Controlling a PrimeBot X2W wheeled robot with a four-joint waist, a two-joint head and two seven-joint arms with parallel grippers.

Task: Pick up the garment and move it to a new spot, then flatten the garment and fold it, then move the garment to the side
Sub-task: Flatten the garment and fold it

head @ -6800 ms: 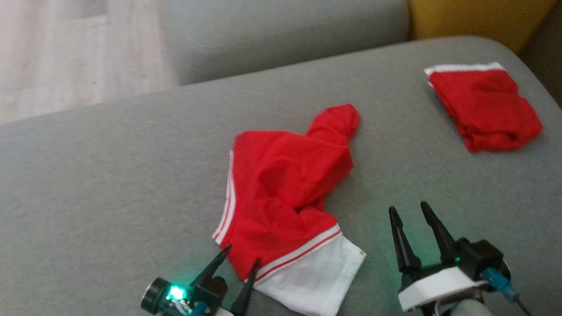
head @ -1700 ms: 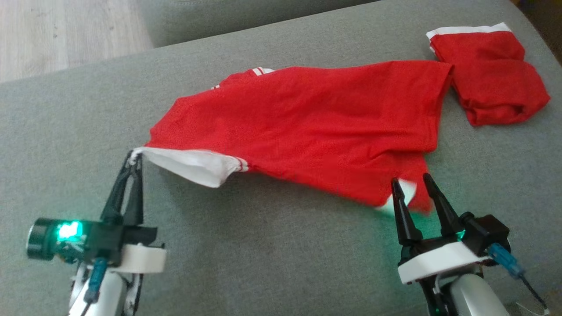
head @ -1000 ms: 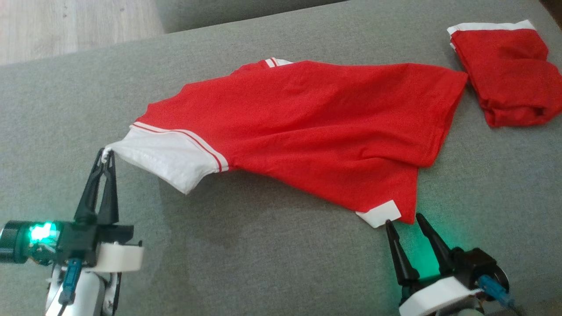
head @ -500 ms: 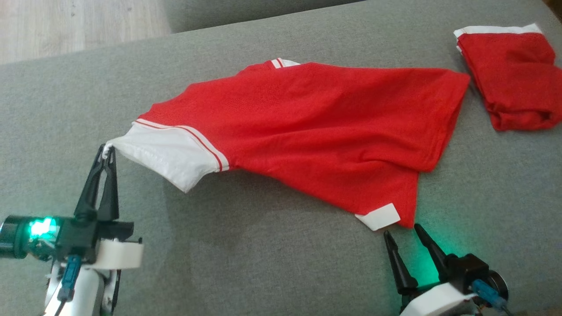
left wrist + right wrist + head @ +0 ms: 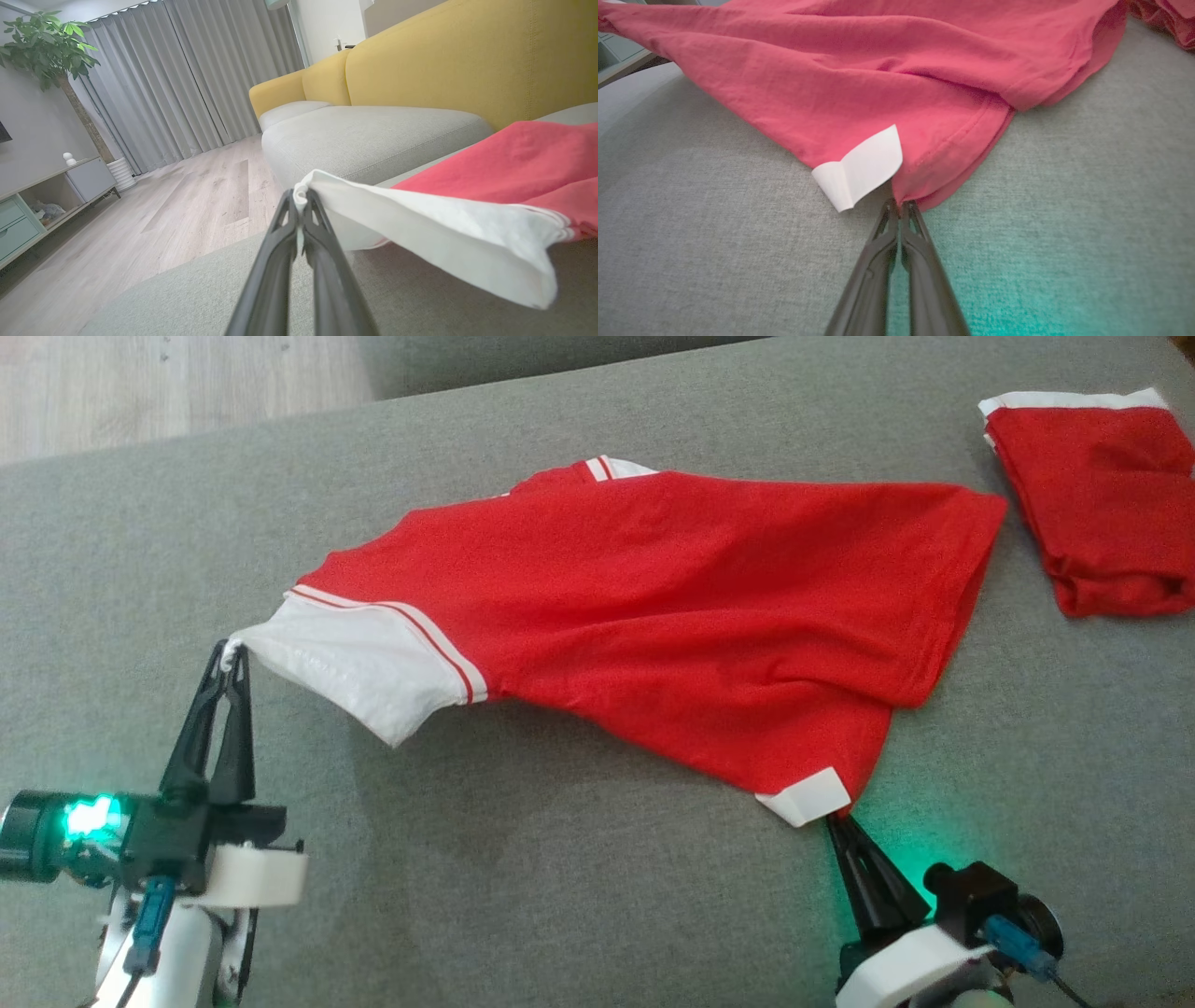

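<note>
Black fingers of the left gripper (image 5: 229,651) were clamped on the tip of the white sleeve (image 5: 359,667) of the shirt (image 5: 672,607), holding it off the grey sofa (image 5: 560,905). The right gripper (image 5: 834,821) had pinched the red hem corner. Beyond the spread shirt lay a folded red garment (image 5: 1102,513).

We saw the garment (image 5: 672,607) as thin, matt red cloth, finely wrinkled, with a smooth white cloth sleeve (image 5: 359,663). The sofa cushion (image 5: 560,896) was coarse, matt grey weave. The floor (image 5: 187,196) was pale wood, faintly glossy.
</note>
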